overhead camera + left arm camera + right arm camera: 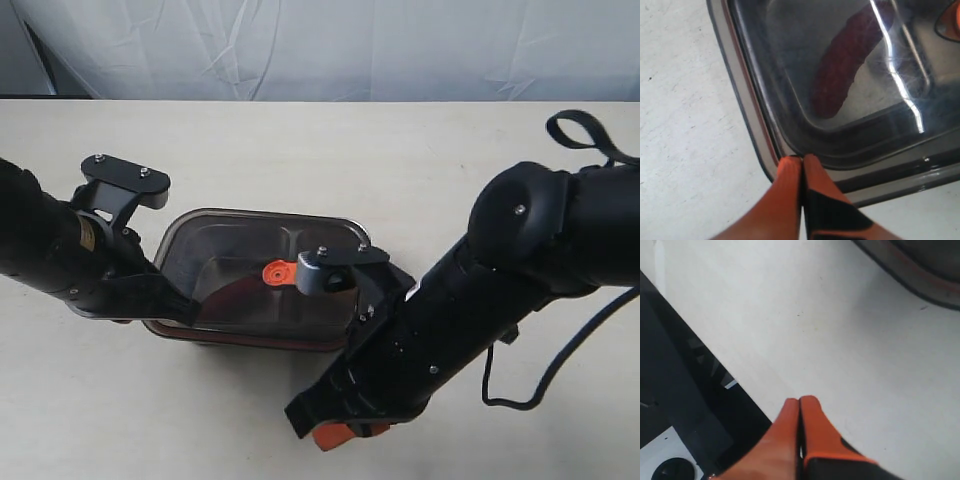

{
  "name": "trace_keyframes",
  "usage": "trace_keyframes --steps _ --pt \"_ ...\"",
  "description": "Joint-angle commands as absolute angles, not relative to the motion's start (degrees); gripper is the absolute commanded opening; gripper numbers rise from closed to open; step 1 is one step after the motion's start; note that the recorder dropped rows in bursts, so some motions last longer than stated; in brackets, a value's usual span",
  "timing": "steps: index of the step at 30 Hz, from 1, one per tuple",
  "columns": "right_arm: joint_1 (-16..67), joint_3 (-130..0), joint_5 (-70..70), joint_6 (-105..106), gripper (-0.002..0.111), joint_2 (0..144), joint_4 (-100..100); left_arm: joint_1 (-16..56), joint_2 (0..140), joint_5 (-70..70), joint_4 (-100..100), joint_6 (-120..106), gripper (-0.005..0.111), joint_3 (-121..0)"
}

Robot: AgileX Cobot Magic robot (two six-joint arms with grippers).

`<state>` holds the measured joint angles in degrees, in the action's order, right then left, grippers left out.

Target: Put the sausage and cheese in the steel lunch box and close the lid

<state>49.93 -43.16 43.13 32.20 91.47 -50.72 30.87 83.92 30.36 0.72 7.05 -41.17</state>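
The dark smoky lid [225, 245] lies on the steel lunch box [345, 222], its orange valve tab [277, 272] near the centre. Through the lid [790, 45] the red sausage [842, 67] shows in one compartment. The cheese is not visible; my right arm covers that side of the box. My left gripper [802, 159] is shut, with nothing between the fingers, and its tips rest at the lid's corner rim. My right gripper [340, 435] [800, 400] is shut and empty above bare table in front of the box, near the table's front edge.
The pale table [420, 160] runs around the box on all sides. Its front edge [740, 385] drops to a dark floor beside my right fingertips. A black cable [500, 385] loops at the right. A white cloth backdrop [320, 45] hangs behind.
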Motion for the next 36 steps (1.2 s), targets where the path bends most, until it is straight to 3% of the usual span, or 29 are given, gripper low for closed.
trace_keyframes --steps 1,36 --pt "50.35 -43.3 40.32 32.53 0.0 93.0 -51.52 30.92 84.05 29.94 1.52 6.93 0.0 -41.06" --pt "50.35 -46.02 36.68 32.52 0.0 92.89 -50.01 30.92 84.05 29.94 1.63 6.91 0.0 -41.06"
